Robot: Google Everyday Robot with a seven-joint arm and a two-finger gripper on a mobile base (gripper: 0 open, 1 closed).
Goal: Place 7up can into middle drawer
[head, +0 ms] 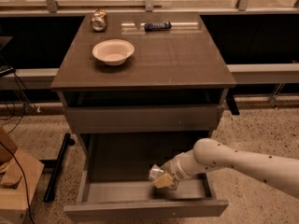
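Observation:
The 7up can [156,173], silvery and shiny, is held in my gripper [163,181], which is shut on it low inside the open middle drawer [117,191]. The drawer is pulled out below the table top, its smooth tray showing left of the can and its plain front [140,209] nearest the camera. My white arm [233,160] reaches in from the right over the drawer's right side. Whether the can touches the tray floor I cannot tell.
On the table top [177,59] stand a white bowl [113,51], a bronze-gold can [98,20] at the back left and a dark flat object [157,26] at the back. A closed plain drawer front [140,119] sits above the open drawer. A wooden box [14,185] stands on the floor at left.

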